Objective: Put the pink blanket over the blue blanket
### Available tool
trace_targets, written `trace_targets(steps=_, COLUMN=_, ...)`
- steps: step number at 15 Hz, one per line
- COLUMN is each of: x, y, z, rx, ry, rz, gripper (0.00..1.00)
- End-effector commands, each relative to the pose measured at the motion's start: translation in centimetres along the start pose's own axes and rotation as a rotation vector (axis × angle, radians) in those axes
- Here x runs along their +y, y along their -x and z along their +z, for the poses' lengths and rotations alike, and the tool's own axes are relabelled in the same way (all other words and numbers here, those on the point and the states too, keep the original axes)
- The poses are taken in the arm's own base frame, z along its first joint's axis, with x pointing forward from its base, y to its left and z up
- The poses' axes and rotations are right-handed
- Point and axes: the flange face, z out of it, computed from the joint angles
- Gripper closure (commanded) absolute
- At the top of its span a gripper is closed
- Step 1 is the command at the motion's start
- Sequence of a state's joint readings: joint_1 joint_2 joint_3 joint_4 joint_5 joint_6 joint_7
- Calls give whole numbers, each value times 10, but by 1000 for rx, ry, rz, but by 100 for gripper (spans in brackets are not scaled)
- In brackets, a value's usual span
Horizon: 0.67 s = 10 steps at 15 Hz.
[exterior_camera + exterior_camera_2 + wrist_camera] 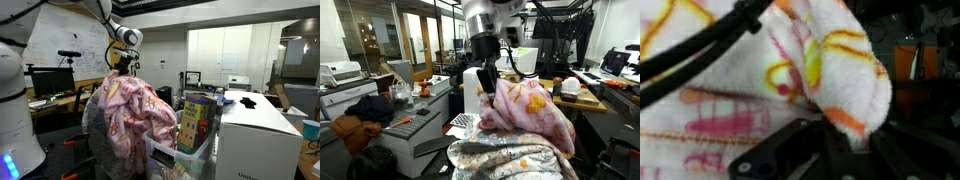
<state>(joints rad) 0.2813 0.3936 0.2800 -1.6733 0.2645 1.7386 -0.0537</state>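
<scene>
Gripper point(122, 67) fingers are pressed together on a fold at the top edge of the pink blanket point(140, 115). The wrist view shows the fleece point(750, 90) bunched right between the dark fingers point(790, 155). The blanket is held from one high point, I think so that its weight makes it hang and spread downward. Most of it lies as a big heap, and in an exterior view this heap rests on the blue blanket point(510, 158), which shows uncovered at the near, lower side. The cover therefore looks only partly done, and the raised corner is not yet laid down. Just beside the pile stands a colourful box point(196, 122), and next to that a white cardboard box point(255, 135), so a wide swing may brush them.
</scene>
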Motion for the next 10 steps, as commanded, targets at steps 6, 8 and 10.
trace_targets(steps=6, x=-41, y=-87, z=57, rx=219, ry=27, rz=-37, gripper=97)
trace_targets(steps=8, x=-36, y=-101, z=65, rx=316, ry=23, rz=-27, gripper=97)
trace_targets(steps=10, x=-29, y=-112, z=70, rx=404, ry=16, rz=-19, gripper=97)
